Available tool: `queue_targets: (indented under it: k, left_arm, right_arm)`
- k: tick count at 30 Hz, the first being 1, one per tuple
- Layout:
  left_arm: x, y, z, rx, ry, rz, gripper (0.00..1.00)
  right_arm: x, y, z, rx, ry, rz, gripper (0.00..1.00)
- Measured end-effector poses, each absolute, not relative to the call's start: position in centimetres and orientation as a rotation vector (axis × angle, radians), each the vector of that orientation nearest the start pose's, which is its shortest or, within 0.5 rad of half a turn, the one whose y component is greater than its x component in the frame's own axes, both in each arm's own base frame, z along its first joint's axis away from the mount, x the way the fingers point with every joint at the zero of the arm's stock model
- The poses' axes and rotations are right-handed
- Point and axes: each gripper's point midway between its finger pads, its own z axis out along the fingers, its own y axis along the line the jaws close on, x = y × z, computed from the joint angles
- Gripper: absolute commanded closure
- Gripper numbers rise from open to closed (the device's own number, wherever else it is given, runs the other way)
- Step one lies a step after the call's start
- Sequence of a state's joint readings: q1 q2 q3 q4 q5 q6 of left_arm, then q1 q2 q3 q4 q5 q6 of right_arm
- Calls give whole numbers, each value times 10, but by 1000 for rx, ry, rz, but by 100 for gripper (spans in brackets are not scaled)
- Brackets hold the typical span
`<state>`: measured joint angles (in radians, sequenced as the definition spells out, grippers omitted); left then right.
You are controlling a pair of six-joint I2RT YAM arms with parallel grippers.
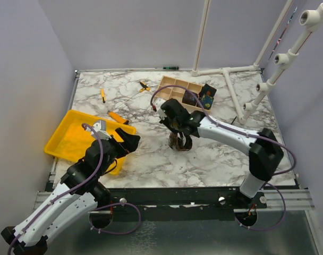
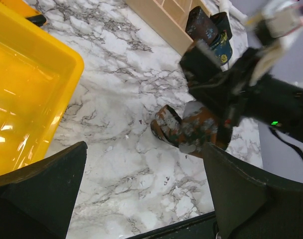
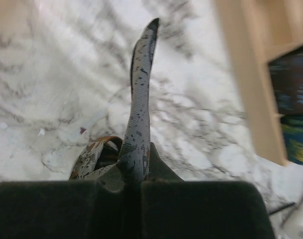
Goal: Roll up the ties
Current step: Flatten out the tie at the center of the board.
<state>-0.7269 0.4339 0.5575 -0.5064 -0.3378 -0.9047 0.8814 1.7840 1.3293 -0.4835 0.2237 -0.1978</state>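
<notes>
Tray (image 1: 66,139) left, box (image 1: 175,89) behind. Tie (image 1: 181,143) pinched by right hand (image 1: 178,132) over worktop (image 1: 214,159); left hand (image 1: 132,142) held spread beside tray.

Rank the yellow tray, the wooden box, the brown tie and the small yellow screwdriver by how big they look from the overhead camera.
1. yellow tray, largest even though partly hidden
2. wooden box
3. brown tie, bunched into a small heap
4. yellow screwdriver, clearly the smallest
</notes>
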Motion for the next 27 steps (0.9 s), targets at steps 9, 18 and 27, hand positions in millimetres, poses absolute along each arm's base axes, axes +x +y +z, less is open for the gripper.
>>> queue_targets:
  k: [9,18,27]
  left_arm:
    - [207,-133,249,-390,1857,-731,1]
    - [219,-153,264,-327,1798,-803,1]
    - [213,-220,304,-90,1574,-1200,1]
  right_arm:
    - [325,252,333,-597,1779,185,100]
    - [273,233,449,-442,1546,516,100]
    - [265,259,386,-331,1682,746,100]
